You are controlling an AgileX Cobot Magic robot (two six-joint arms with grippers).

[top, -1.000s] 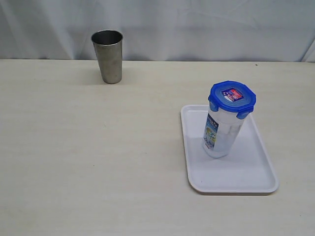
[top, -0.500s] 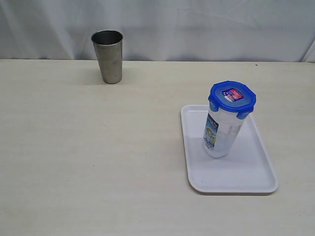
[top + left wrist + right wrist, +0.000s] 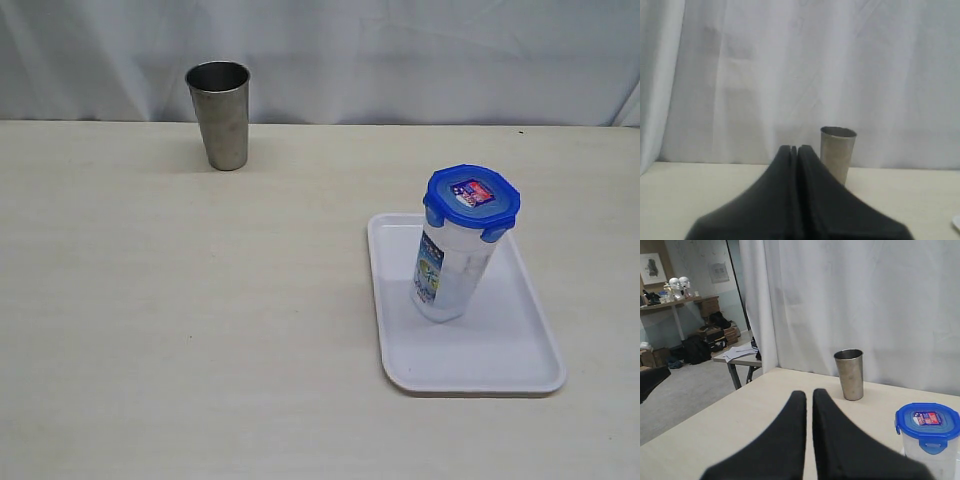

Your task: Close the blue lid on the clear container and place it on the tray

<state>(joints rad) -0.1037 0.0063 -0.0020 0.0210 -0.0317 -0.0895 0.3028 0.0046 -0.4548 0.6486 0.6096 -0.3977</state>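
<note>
The left claw (image 3: 794, 148) and right claw (image 3: 809, 392) were pressed together, empty. The clear container (image 3: 447, 280), blue lid (image 3: 471, 198) on top, stood on the tray (image 3: 500, 372) at the bench's (image 3: 200, 300) four o'clock. The task looked finished, and the next move called only for keeping clear.

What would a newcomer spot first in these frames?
The bright blue lid catches the eye first, seated on the clear container, which stands upright on the white tray at the right of the exterior view. Next is the steel cup, alone at the back left of the table. The left gripper and right gripper show only in their wrist views, both shut and empty.
</note>
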